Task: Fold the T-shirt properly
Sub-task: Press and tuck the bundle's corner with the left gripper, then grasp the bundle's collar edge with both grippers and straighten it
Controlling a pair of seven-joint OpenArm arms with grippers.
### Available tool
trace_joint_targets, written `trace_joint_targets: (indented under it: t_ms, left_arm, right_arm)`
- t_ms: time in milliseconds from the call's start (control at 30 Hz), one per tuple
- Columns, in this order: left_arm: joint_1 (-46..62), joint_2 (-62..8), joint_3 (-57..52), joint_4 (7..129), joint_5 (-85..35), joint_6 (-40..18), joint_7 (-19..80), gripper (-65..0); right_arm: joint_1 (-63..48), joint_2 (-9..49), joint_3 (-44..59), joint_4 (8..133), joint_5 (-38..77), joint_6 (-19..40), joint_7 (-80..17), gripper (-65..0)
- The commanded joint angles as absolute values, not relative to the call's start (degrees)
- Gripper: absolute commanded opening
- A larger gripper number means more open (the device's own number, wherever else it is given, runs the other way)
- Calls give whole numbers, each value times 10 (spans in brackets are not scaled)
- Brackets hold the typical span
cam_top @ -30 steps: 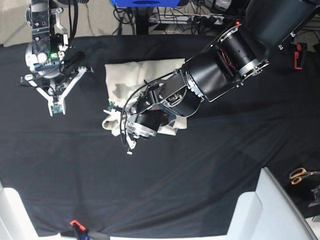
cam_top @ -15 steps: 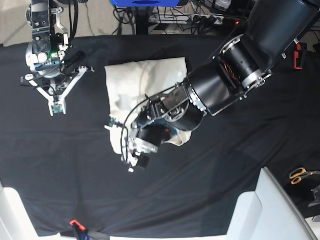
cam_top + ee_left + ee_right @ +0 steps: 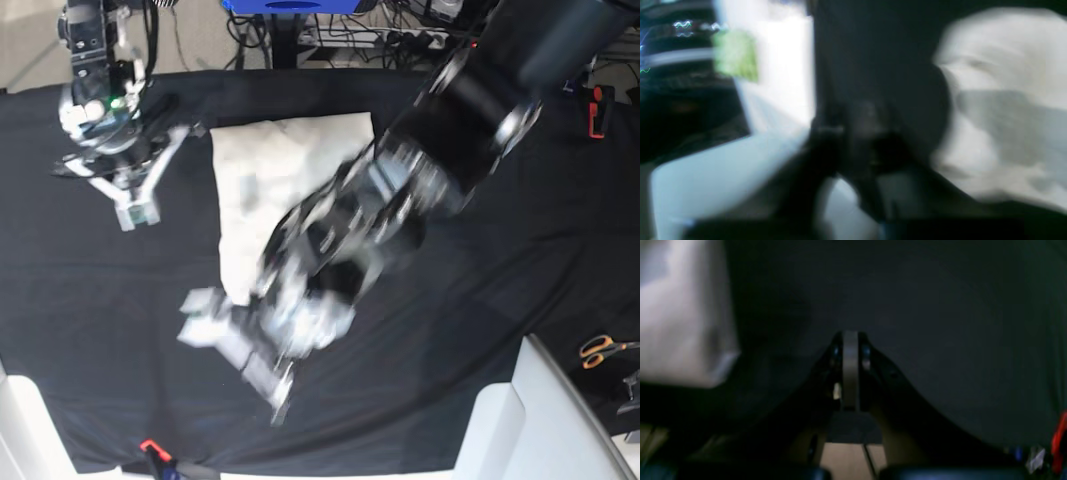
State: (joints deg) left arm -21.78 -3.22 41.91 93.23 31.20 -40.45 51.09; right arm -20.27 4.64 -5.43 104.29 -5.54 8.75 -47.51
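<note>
two arms share the table (image 3: 560,250): the blurred left end effector (image 3: 235,345), grip unreadable, should pull clear of the t-shirt (image 3: 265,180) at upper centre, right end effector (image 3: 850,370) closed, empty, upper left.

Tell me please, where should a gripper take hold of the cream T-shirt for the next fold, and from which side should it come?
Probably at the near-left corner of the T-shirt, where its left edge ends on the black table cloth. That edge lies bare and straight, so coming from the view's left looks easiest. The left gripper is blurred there; the right gripper hovers farther left.
</note>
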Motion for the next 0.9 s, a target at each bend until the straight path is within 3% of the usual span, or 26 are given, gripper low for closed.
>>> trace_joint_targets:
  t_ms: [0, 200, 333, 467, 667, 867]
  left_arm:
    - [-201, -40, 396, 967, 317, -400, 513, -650]
    - [-24, -67, 231, 1110, 317, -400, 512, -650]
    - [87, -69, 97, 1102, 276, -400, 470, -650]
    - [163, -50, 66, 1105, 175, -400, 385, -650]
    - [205, -38, 119, 1099, 162, -340, 325, -650]
    - [204, -37, 125, 1088, 165, -335, 317, -650]
  right_arm:
    - [-204, 49, -62, 1054, -58, 102, -467, -648]
    - [-229, 45, -74, 1055, -58, 218, -420, -645]
    - [-223, 49, -112, 1038, -58, 293, -399, -648]
    - [-201, 50, -170, 1025, -58, 302, -402, -648]
    - [-181, 48, -218, 1022, -59, 299, -423, -648]
    - [-145, 46, -224, 999, -59, 299, -424, -648]
